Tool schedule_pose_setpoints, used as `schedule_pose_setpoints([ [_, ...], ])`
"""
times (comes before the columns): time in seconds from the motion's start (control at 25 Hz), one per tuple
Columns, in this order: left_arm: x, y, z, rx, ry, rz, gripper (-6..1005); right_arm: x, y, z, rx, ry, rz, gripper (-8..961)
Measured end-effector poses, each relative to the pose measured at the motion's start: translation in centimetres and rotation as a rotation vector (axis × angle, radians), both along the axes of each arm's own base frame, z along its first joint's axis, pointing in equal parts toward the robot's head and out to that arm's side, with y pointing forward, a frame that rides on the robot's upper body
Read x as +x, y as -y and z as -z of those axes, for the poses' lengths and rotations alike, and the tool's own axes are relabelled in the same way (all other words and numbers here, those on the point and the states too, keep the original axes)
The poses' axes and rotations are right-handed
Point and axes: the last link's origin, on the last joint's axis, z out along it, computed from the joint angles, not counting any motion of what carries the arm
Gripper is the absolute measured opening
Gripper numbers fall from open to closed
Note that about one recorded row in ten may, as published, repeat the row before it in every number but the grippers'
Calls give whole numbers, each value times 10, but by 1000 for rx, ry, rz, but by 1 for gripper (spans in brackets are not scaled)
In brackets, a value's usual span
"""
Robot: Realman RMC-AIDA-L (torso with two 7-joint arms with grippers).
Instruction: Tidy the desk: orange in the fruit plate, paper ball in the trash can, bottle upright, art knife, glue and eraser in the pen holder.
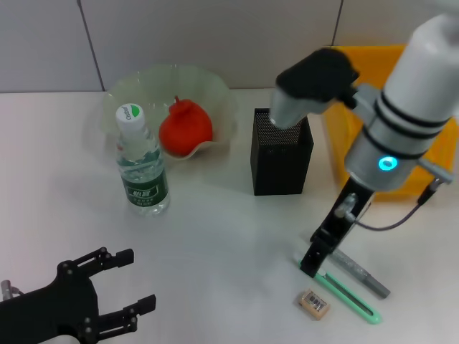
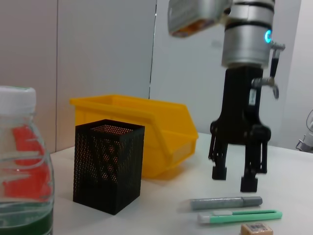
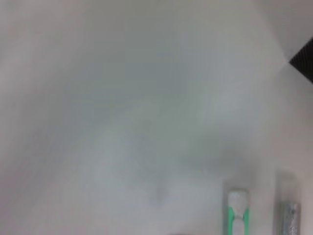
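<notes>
My right gripper (image 1: 314, 264) hangs open and empty just above the table, at the far end of the green art knife (image 1: 349, 294) and the grey glue stick (image 1: 361, 273). The left wrist view shows its jaws (image 2: 234, 178) spread, just beyond the glue stick (image 2: 226, 202) and the knife (image 2: 239, 216). The tan eraser (image 1: 313, 302) lies beside the knife. The black mesh pen holder (image 1: 281, 154) stands mid-table. The orange (image 1: 185, 127) sits in the fruit plate (image 1: 215, 89). The bottle (image 1: 142, 168) stands upright. My left gripper (image 1: 136, 281) is open at the lower left. No paper ball shows.
A yellow bin (image 1: 344, 136) stands at the back right, behind my right arm, and also shows in the left wrist view (image 2: 161, 132) behind the pen holder (image 2: 108, 164). The right wrist view shows the knife tip (image 3: 238, 213) and the glue stick (image 3: 289, 215) on the white table.
</notes>
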Motion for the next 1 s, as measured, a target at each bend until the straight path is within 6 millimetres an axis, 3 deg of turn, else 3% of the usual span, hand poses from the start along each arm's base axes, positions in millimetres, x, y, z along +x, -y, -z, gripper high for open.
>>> schedule_pose_setpoints([
  [0.72,-3,5,-1,19,-10,15,801,12,-4,30,49,48,-22,740],
  [1.0,-2,5,0,21,-7,13,801,11,-4,35,47,44,-38,682],
])
